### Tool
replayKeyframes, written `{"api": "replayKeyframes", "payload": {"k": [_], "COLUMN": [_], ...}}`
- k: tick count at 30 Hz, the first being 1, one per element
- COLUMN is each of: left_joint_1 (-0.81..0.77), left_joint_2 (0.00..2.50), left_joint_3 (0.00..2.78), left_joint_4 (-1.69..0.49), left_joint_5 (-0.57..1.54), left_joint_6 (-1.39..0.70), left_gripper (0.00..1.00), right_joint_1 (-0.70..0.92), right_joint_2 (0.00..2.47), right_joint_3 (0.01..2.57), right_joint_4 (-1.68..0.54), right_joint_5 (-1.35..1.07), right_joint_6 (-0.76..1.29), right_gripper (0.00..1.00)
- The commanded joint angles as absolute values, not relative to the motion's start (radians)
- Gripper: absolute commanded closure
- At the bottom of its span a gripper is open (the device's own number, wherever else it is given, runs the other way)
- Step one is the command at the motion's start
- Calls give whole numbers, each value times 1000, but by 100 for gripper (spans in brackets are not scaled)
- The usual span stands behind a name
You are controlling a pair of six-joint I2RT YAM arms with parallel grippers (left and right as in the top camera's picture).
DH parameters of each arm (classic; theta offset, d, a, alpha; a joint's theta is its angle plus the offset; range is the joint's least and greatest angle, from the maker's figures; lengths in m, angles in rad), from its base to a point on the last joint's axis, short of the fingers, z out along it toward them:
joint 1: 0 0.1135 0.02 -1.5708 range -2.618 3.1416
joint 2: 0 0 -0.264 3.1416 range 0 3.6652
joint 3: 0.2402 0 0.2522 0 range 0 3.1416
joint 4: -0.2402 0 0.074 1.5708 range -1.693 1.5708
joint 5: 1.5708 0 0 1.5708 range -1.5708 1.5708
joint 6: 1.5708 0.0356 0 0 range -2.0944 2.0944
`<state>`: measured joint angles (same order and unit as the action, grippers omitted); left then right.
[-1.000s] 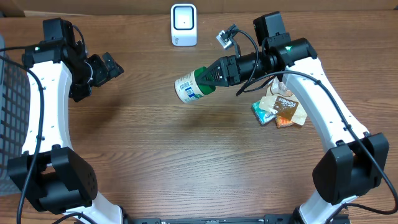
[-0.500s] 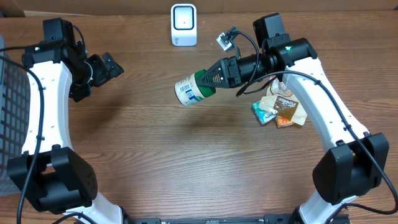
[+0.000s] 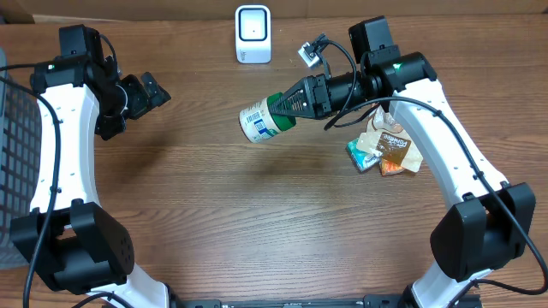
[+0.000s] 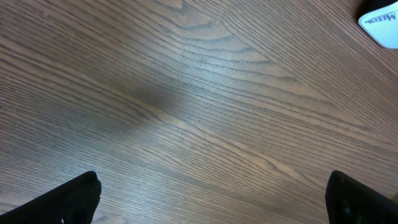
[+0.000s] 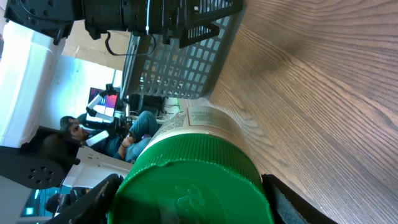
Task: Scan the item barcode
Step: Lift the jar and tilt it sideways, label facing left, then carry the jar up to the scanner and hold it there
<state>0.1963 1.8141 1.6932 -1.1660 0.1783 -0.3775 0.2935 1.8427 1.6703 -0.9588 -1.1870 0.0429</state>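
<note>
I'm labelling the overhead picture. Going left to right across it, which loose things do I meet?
basket → bottle → snack packets. The scanner is left out because it overlaps the bottle's span.

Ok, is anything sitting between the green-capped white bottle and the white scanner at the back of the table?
Nothing visible. Only bare wooden table shows between the green-capped white bottle, held by the right gripper, and the white box-shaped scanner.
</note>
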Motion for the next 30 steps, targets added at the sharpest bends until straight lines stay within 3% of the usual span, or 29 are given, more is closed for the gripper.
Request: {"api": "replayKeyframes", "payload": {"k": [1,8,13,17,22,30], "left_joint_1": [184,184,184,184,184,186], "left_joint_2": [1811,1811,1811,1811,1811,1811], "left_joint_3": [1703,1703,1703,1703,1703,1703], "left_joint_4": [-1166,-1166,-1166,-1166,-1166,-1166], "left_joint_5": [173,173,173,173,173,173], "left_joint_6": [-371,-371,-371,-371,-371,-371], "left_gripper": [1,0,0,0,1,0], "right_joint_1": [292,348,427,488,510,508], "right_joint_2": [1812,1812,1820,1854,1958,2172], "right_joint_3": [1702,1702,1702,1702,1702,1702], "right_joint_4": [-947,-892,-736,-500,-113,422], "right_joint_5": [-1166,-760,-252,29,73,214], "right_joint_6": [57,57,19,-178,-635,-992], "right_gripper": [59,58,58,59,62,62]}}
